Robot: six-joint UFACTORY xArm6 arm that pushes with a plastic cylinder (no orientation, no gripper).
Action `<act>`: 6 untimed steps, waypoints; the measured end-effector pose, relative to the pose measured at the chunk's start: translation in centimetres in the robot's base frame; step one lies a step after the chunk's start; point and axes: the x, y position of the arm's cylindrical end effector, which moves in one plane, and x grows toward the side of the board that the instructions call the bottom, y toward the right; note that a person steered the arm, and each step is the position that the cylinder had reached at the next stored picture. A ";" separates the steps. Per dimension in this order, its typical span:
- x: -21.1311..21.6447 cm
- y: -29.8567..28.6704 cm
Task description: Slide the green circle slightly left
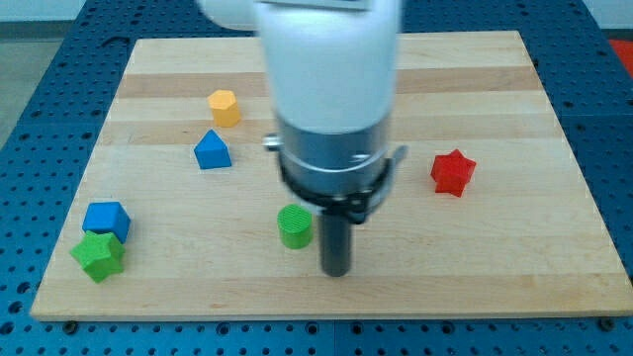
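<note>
On a wooden board (495,297), left to right: a green star (98,255) touching a blue cube (107,220), a blue house-shaped block (212,150), a yellow hexagon (226,107), the green circle (295,226) near centre, the arm's bare rod, its tip (336,271) just right of the circle, holding nothing, and a red star (453,172).

A light wooden board (495,277) is lying on a blue table (30,59). Six blocks are sitting on it: a yellow block (226,107), a blue house-shaped block (212,150), a red star (453,172), a green circle (295,226), a blue cube (106,220) and a green star (98,255) touching it.
</note>
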 end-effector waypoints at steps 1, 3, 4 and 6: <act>-2.3 0.4; -3.8 -5.3; -3.9 -7.6; -8.9 -8.5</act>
